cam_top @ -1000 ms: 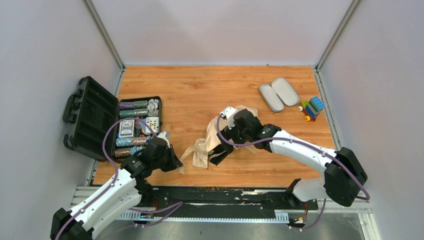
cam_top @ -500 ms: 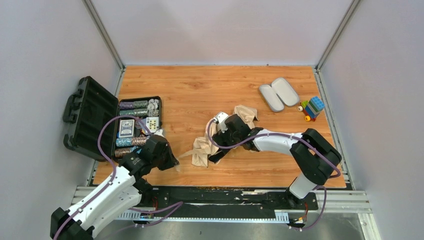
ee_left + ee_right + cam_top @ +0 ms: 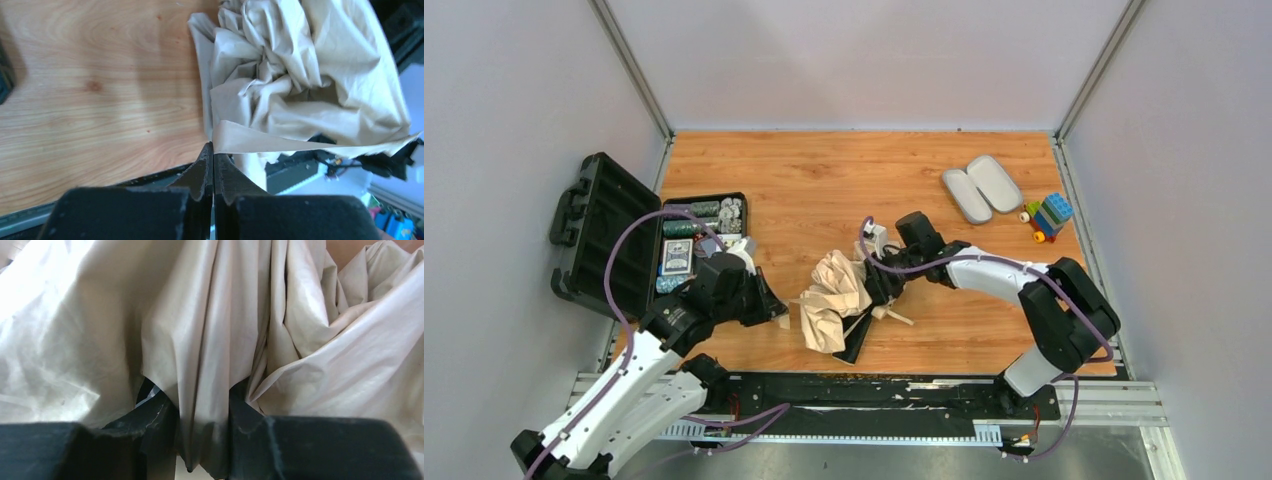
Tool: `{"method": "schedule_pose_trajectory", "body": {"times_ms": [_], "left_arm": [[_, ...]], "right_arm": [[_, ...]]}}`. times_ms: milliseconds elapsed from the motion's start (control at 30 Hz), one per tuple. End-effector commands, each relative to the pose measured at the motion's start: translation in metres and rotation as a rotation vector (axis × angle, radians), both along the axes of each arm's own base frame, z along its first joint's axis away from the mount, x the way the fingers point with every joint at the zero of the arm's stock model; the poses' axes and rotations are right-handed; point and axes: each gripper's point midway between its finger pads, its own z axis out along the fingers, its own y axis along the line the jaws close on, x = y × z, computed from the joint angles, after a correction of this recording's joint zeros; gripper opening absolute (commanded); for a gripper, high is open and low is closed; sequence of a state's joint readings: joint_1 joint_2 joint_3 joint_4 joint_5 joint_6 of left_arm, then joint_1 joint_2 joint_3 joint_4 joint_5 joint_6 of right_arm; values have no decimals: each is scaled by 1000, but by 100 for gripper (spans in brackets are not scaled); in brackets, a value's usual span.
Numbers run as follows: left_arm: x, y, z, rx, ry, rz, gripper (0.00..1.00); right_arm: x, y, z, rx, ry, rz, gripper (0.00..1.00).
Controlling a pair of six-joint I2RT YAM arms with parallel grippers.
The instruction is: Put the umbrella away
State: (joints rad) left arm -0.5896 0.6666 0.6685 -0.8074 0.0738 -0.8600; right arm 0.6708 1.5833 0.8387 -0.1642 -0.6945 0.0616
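one compact folding umbrella (image 3: 832,300) of beige-tan fabric lies as a crumpled heap on the near middle of a wooden table (image 3: 824,170), between the two robot arms. a black part of it shows under the cloth at the near edge.

one black hard carrying case (image 3: 604,235) stands open at the left edge of the table, its tray holding rows of poker chips (image 3: 686,211) and a deck of cards. two smooth lilac-grey oval shells (image 3: 981,188) lie side by side at the far right, touching. just beside them to the right is one small toy of coloured building blocks (image 3: 1048,216).

there are two grippers. the left gripper (image 3: 213,150) is fully closed; its black fingertips meet on the end of a flat beige strap of the umbrella, at the heap's left side, and the strap runs taut away from the tips. the right gripper (image 3: 198,402) is at the heap's right side, its fingers (image 3: 160,425) nearly together, with a hanging fold of the umbrella's cloth pinched between them. cloth fills almost all of the right wrist view.
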Motion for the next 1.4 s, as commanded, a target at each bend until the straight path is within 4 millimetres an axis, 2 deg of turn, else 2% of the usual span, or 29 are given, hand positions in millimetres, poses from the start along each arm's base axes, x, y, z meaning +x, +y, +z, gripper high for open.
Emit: {"method": "schedule_pose_trajectory", "body": {"times_ms": [0,100,200,267,333,400,567,633,833,967,1033,1100,1167,1233,1300,1367], "left_arm": [[-19,-20,13,-140,18,-89,0],[-20,-25,-15,-184,58,-62,0],[-25,-32,-59,-217,147,-46,0],[-30,-35,-81,-237,193,-42,0],[-32,-31,-93,-209,208,-32,0],[-31,-26,-96,-172,200,-25,0],[-28,-30,-89,-190,180,-40,0],[-28,-31,-88,-192,179,-55,0],[-29,-24,-91,-124,180,-74,0],[-29,-25,-91,-129,176,-72,0],[-29,-24,-92,-124,177,-75,0],[-29,-22,-91,-111,176,-74,0],[-30,-18,-90,-85,175,-69,0],[-30,-13,-87,-62,179,-63,0],[-31,-12,-82,-54,173,-65,0],[-31,-6,-81,-25,169,-59,0]], "right_arm": [[-24,7,47,242,295,94,3],[-16,-6,12,191,415,13,5],[6,-23,-26,104,497,-114,10],[21,-35,-41,57,490,-186,21],[37,-44,-44,28,462,-250,41],[51,-52,-43,-19,414,-302,59],[72,-66,-15,-98,269,-387,79],[78,-75,3,-129,193,-428,84],[76,-95,38,-231,11,-508,86],[68,-86,71,-262,-167,-498,87],[65,-71,89,-225,-316,-450,89],[55,-46,103,-118,-484,-323,91],[46,-32,106,-38,-583,-244,95],[44,-29,100,-52,-629,-208,98],[44,-30,81,-102,-620,-189,99],[43,-32,51,-154,-599,-167,99]]}}
